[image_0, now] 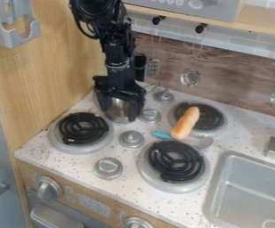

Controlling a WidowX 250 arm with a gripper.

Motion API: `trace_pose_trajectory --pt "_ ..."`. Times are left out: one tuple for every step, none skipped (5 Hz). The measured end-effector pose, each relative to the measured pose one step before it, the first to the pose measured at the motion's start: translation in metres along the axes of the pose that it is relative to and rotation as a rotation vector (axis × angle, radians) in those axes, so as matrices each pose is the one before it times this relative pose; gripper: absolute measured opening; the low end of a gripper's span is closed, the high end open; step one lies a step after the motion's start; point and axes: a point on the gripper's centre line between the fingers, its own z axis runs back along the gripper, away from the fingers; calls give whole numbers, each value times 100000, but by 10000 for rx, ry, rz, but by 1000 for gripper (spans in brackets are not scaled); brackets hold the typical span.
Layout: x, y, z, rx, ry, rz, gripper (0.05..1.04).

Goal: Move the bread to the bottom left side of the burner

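The black gripper [120, 107] hangs at the back left of the stove, its fingers apart. Between and behind them a silver metal pot [121, 110] shows, partly hidden; whether they touch it, I cannot tell. The golden-brown bread [186, 123] lies well to the gripper's right. Its upper end rests over the back right burner [211, 117], and its lower end points down and left, by the spatula. Two more black-coiled burners are at the front left [83, 128] and front right [175, 161].
A spatula with a blue handle [162, 134] lies between the two right burners, partly under the bread. Silver knobs [131, 139] stand between the left and right burners. The sink [246, 191] is at the lower right, and utensils [190, 77] hang on the back wall.
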Motion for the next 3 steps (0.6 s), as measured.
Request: trace_pose_trajectory --pt "-878 -20 -1492 -84 436 26 999" --pt "428 -842 -1153 -113 248 -403 999" --pt "1501 -2357 -1055 -260 -92 -649 999"
